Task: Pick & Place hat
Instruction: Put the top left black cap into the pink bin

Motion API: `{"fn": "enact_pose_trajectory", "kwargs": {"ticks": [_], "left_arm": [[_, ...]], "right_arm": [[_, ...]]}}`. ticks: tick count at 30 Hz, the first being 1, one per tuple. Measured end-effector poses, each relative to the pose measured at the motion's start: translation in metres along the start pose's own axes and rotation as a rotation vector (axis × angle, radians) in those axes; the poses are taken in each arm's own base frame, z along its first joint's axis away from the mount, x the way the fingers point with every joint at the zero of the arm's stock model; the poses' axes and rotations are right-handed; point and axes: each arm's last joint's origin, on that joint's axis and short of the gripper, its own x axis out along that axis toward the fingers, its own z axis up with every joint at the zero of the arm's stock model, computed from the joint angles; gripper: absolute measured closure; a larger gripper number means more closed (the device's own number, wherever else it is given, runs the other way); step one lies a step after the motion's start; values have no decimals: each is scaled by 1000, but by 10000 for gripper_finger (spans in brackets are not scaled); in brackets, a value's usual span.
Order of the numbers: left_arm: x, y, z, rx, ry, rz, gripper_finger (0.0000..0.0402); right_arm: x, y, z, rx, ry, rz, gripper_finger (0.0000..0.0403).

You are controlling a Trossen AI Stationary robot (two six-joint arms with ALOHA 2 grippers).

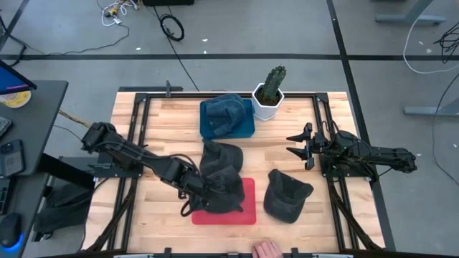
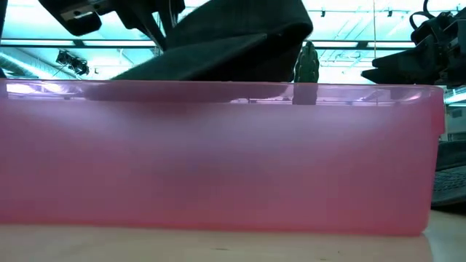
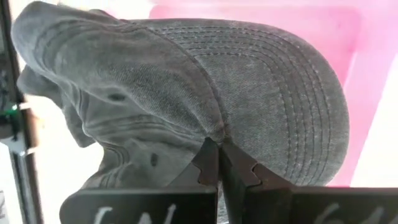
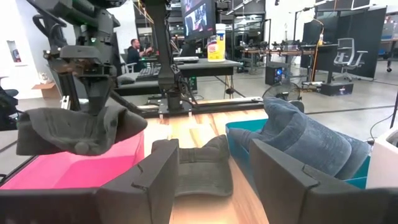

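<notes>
High view: left gripper (image 1: 195, 192) sits over the far-left part of the red tray (image 1: 248, 208), fingers (image 3: 208, 163) clamped together on the fabric of a dark grey hat (image 1: 221, 178). Left wrist view confirms it: the pinch is at the seam where brim meets crown, with pink tray wall behind. Right wrist view shows the hat hanging clear above the tray, not resting in it.

Step in hand, as I read it: the place phase, with the hat carried over the tray and not yet let go. Next move calls for a short descent so the hat settles inside the tray walls, then parting the fingers and lifting straight up. Part of the hat overhangs the tray's far edge in the high view, so a small shift toward the near side first looks sensible.

Right gripper (image 1: 307, 145) waits over the right side of the tabletop (image 1: 165, 129), fingers apart, holding nothing.

Counts:
- hats: 4. One held, one dark one (image 1: 287, 193) lying on the tabletop right of the red tray, one dark one between the trays, one blue one (image 1: 224, 112) in the blue tray (image 1: 247, 127).
- trays: 2, red and blue.
- potted cactus (image 1: 271, 89): 1, at the far edge beside the blue tray.
- arms: 2.
</notes>
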Motion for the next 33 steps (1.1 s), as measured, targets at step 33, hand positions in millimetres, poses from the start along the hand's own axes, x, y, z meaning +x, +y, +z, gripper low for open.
{"fn": "enact_pose_trajectory", "kwargs": {"ticks": [33], "left_arm": [[44, -18, 20, -13, -80, -204, 399]], "right_arm": [[0, 0, 0, 0, 0, 0, 204]]}}
